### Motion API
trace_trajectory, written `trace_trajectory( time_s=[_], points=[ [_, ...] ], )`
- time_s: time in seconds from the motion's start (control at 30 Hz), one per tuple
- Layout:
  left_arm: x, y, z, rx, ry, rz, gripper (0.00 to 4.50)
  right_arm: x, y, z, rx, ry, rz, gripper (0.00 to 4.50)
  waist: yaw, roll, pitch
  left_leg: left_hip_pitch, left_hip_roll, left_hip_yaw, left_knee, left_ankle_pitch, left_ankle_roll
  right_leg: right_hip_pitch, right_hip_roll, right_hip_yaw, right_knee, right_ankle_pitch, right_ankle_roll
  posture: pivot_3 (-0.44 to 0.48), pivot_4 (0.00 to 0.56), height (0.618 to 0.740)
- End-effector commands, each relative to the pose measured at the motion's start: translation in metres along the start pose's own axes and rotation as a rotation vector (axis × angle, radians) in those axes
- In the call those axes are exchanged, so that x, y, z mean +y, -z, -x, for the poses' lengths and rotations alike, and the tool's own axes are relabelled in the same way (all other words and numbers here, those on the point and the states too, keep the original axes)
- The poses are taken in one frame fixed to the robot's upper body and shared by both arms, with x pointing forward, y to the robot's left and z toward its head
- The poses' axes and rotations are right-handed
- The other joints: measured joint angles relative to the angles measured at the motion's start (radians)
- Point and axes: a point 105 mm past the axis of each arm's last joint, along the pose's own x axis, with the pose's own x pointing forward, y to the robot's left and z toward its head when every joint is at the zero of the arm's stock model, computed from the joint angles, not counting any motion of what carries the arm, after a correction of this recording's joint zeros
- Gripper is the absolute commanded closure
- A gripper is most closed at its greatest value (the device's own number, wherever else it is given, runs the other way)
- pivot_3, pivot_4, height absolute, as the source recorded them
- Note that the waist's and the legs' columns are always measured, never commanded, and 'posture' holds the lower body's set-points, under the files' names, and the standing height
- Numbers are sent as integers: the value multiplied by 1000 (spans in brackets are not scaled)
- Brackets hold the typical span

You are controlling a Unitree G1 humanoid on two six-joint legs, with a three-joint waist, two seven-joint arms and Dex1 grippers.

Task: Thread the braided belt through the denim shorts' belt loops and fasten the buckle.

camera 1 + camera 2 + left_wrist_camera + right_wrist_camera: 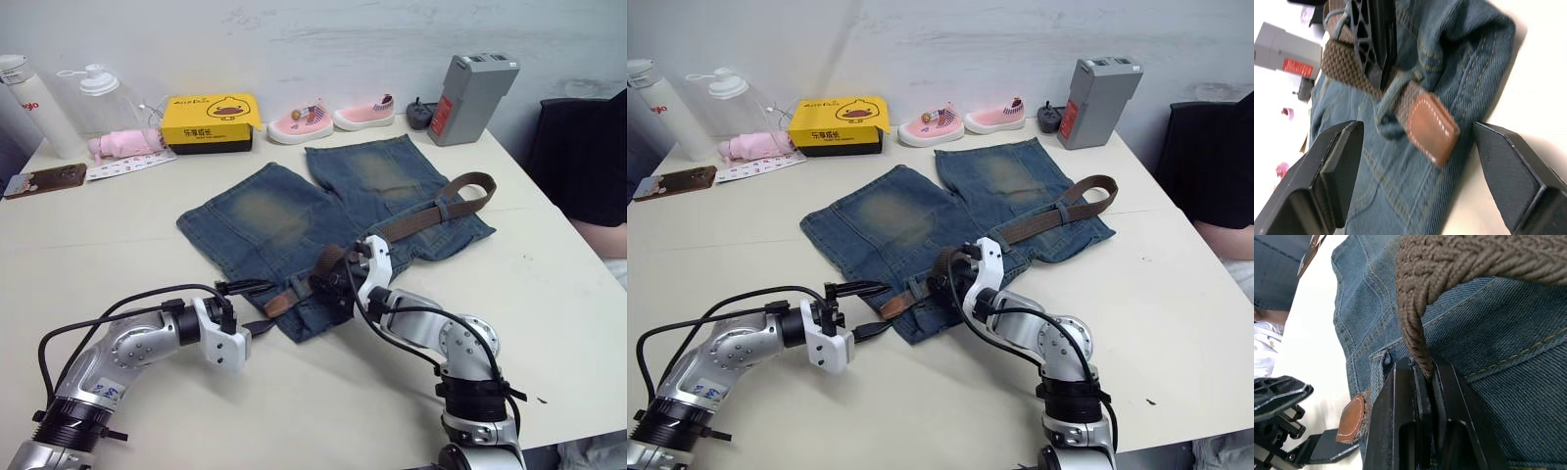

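Observation:
The denim shorts (294,220) lie flat on the table, waistband toward me. The braided belt (421,217) runs along the waistband from a bend at the far right. Its brown leather tip (1431,128) pokes out of a belt loop (1393,100) near the waistband's left end. My right gripper (1422,377) is shut on the belt just behind that loop, lifting a small hump of braid. My left gripper (1420,169) is open, one finger on each side of the tip, not touching it. The buckle is out of view.
Along the table's far edge stand a yellow box (209,122), two pink shoes (301,124), a grey box (472,98) and bottles (39,108). A phone (44,181) lies at far left. A person in dark clothing (588,166) sits at the right.

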Motion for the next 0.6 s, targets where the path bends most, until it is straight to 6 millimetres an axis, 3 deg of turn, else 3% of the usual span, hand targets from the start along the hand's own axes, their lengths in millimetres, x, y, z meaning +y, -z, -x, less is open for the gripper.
trace_trajectory(
  time_s=[0.03, 0.27, 0.4, 0.5, 0.6],
  points=[
    [-5, 0, -8, -9, 16, -1, 605, -18, 27, -6, 100, 60, -54, 4500, 0, 0, -1, 0, 0, 0, 0, 0, 0, 0, 0, 0, 0, 0, 0, 0, 150, 636],
    [-9, 0, -6, -7, 33, -1, 605, -17, 26, -6, 92, 57, -53, 4500, -3, 3, -4, 0, 0, 0, 0, 0, 0, 0, 0, 0, 0, 0, 0, 0, 150, 636],
    [1, -2, -11, -20, -25, -25, 605, -16, 26, -6, 90, 54, -54, 4500, -2, 3, -5, 0, 0, 0, 0, 0, 0, 0, 0, 0, -1, 0, 0, 0, 150, 636],
    [3, -5, -12, -31, -40, -28, 1381, -16, 27, -5, 92, 54, -55, 4500, -3, 3, -5, 0, 0, -1, 0, 0, 0, 0, 0, 0, -1, 0, 0, 0, 150, 636],
    [1, -6, -11, -31, -33, -27, 2816, -16, 27, -5, 93, 56, -54, 4500, -7, 4, -4, 0, 0, -1, -1, 0, 0, 0, 0, 0, 0, 0, 0, 0, 150, 636]
  ],
)
